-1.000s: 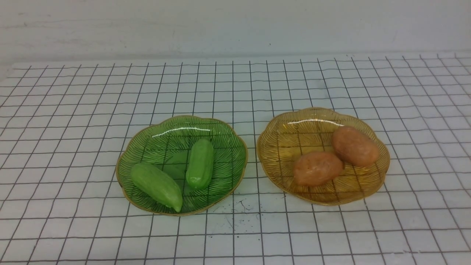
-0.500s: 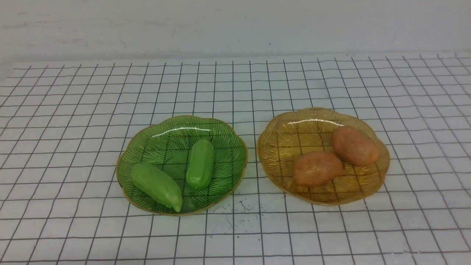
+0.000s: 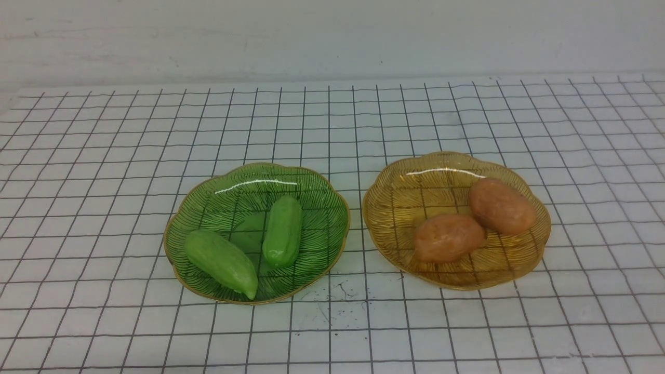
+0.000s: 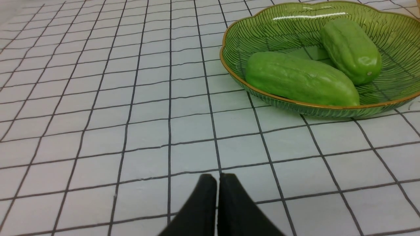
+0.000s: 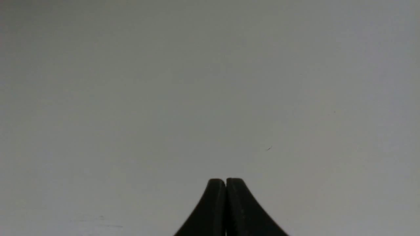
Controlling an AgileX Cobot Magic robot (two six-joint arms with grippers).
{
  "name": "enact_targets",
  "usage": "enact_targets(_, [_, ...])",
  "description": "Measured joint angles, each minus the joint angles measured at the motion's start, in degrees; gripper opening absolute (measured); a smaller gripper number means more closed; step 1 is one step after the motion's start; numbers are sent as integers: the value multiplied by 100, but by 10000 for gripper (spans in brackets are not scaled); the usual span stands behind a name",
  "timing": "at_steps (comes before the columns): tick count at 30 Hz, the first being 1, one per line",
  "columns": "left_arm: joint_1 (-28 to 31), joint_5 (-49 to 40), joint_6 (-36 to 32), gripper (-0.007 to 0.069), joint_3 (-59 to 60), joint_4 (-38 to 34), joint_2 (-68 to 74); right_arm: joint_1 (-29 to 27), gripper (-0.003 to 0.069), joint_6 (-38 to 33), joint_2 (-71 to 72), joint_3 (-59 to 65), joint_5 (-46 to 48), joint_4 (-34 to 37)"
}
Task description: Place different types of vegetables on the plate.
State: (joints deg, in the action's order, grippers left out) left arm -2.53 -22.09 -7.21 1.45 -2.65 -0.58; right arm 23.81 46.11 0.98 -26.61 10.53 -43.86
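On the white desk (image 3: 311, 317), ruled with a dark wavy grid, and before a pale, faintly scuffed wall (image 3: 332, 41), saw two scallop-edged plates side by side, a narrow gap between. Found the green plate (image 3: 319, 228) at left and the amber plate (image 3: 392, 218) at right, both see-through enough to show the grid beneath, both ribbed and gold-rimmed, with a bright streak of light across the far part of each.

Counted two light-green toy cucumbers in the green plate: noted the left cucumber (image 3: 221, 262) lying aslant toward the near rim, tapered end near and to the right, and the right cucumber (image 3: 283, 231) lying nearly straight from far to near, apart from the other. Counted two orange-brown toy potatoes in the amber plate: noted the near potato (image 3: 449, 238) left of the far potato (image 3: 501, 206), close against it, both toward the right half.

Saw the left gripper (image 4: 218, 177) pressed together, holding nothing, over the desk and clear of the green plate. Saw the right gripper (image 5: 225, 180) likewise pressed together and holding nothing, before a plain pale surface with faint marks.
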Motion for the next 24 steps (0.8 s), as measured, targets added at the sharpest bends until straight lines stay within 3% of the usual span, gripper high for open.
enact_targets(2, [0,0,0,-8,0,0,0,0,-14,-1186,0,178,-86,1316])
enact_targets(5, [0,0,0,-8,0,0,0,0,-14,-3566,0,545,-464,3657])
enact_targets(8, [0,0,0,-8,0,6,0,0,-14,-4696,0,865,-699,4879])
enact_targets(17, [0,0,0,-8,0,6,0,-121,-14,-5084,0,1723,-777,5131])
enact_targets(24, [0,0,0,-8,0,6,0,-1670,-14,-5082,-6,2761,-261,5069])
